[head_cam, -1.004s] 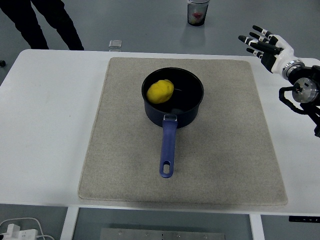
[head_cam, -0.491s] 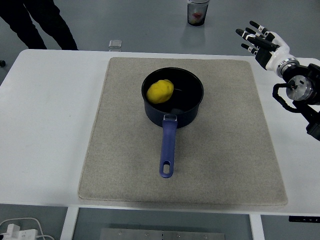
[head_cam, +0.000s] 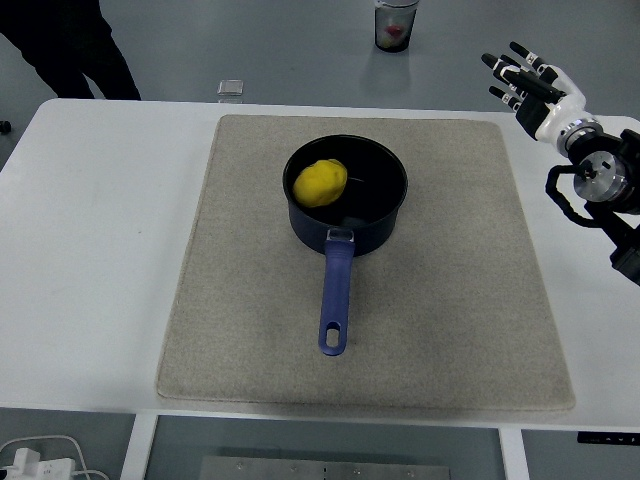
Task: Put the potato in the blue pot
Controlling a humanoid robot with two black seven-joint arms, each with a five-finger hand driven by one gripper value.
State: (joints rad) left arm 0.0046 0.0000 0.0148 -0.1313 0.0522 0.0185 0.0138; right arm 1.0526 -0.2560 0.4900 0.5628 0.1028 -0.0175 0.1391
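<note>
A yellow potato (head_cam: 320, 183) lies inside the blue pot (head_cam: 378, 214), against its left wall. The pot stands on the grey mat (head_cam: 450, 300) near the mat's far middle, its blue handle (head_cam: 335, 300) pointing toward the table's near edge. My right hand (head_cam: 525, 82) hovers above the table's far right corner, well right of the pot, with its fingers spread and nothing in them. The left arm does not show.
A person's dark legs (head_cam: 70, 45) stand beyond the table's far left corner. A small clear block (head_cam: 230, 90) sits at the far edge. A cup (head_cam: 395, 25) stands on the floor behind the table. White cables (head_cam: 40, 460) lie below the near left edge.
My right hand has drifted slightly up and toward the far right, turning its fingers more upright. The person at the top left has stepped further left. Pot and potato have not moved.
</note>
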